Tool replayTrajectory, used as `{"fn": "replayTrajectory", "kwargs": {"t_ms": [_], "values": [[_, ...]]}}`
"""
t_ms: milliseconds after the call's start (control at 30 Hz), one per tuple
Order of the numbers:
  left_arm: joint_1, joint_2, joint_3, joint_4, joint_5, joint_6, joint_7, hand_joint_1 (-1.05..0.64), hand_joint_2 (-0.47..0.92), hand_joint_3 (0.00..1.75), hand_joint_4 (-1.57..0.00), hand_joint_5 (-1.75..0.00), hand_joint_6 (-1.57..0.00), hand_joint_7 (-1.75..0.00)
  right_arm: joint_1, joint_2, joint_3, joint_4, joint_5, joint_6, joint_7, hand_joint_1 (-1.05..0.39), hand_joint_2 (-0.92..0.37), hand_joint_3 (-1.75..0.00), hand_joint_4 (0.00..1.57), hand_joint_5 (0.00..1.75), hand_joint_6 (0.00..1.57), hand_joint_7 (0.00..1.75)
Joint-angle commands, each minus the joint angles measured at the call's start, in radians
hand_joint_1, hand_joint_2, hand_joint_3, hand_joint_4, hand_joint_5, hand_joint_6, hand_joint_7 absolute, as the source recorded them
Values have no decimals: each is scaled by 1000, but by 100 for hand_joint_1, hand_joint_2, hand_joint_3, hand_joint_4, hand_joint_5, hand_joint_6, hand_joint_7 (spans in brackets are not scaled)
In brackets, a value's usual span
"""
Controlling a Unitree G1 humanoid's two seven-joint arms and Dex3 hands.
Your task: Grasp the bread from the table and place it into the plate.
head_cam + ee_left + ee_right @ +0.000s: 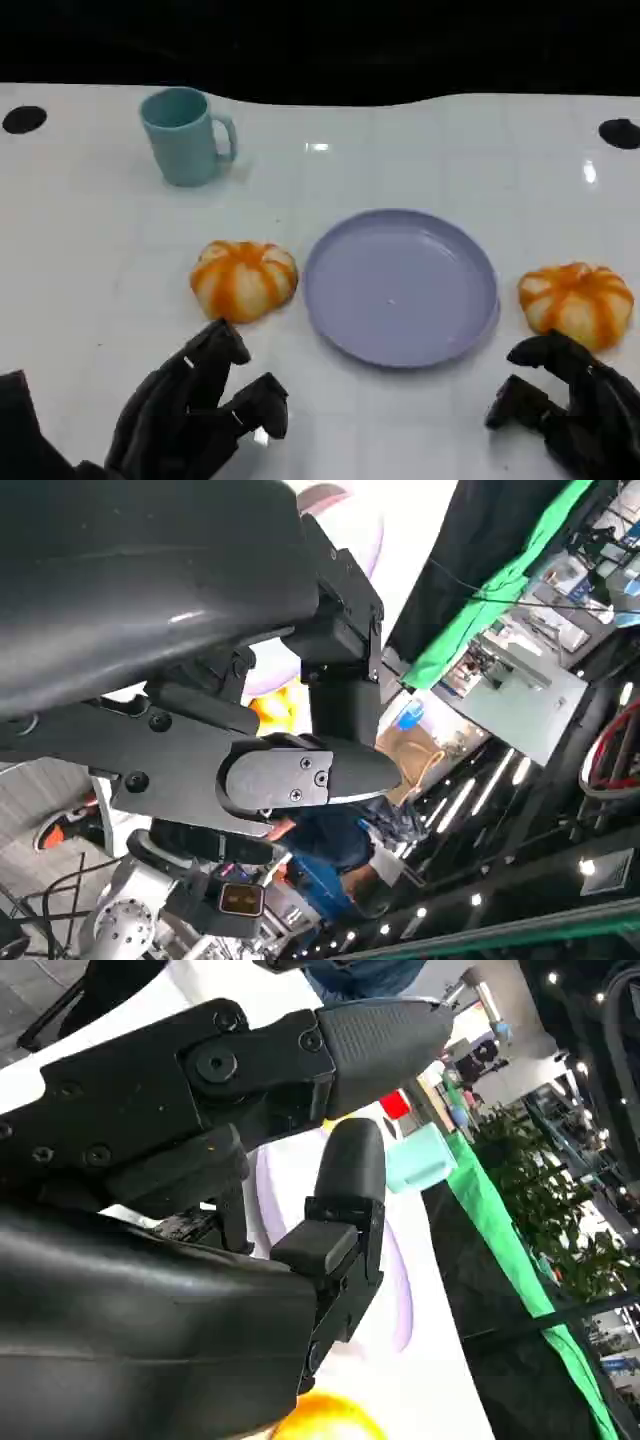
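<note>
On the white tabletop (90, 290) we see a lilac plate (400, 287) at the middle, a teal mug (184, 135) well behind it to the left with its handle to the right, and two orange-striped buns. The left bun (243, 279) lies just beside the plate's left rim; the right bun (576, 303) lies near its right rim, apart from it. Both are round, so we can give no long axis; their ridged tops face up.

Our left hand (200, 410) sits near the left bun, fingers only slightly apart and holding nothing. Our right hand (570, 400) is just before the right bun, fingers loosely spread and empty; whether a fingertip touches the bun we cannot tell.

The left wrist view adds a person (335, 845) in blue beyond the tabletop. The right wrist view shows the mug (420, 1160) past the fingers (345, 1185).
</note>
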Motion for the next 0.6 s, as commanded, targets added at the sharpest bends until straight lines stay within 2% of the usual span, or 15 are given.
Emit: {"fn": "replayTrajectory", "kwargs": {"t_ms": [33,367,600], "values": [[2,16,1,3,8,-6,-16,-54,92,29,-75,-175,-54,-168,4,-6,-17,7,25,7,8,-50,-92,-20,69,146,63,112],[5,15,2,-11,6,6,-1,-55,92,27,-75,-175,-54,-168,-1,-6,-14,19,11,-25,8,-51,-92,-21,69,148,63,113],[-1,16,4,0,6,-3,-17,-55,92,28,-75,-175,-55,-167,1,-6,-11,12,8,-18,-5,-51,-92,-19,69,147,63,113]]}}
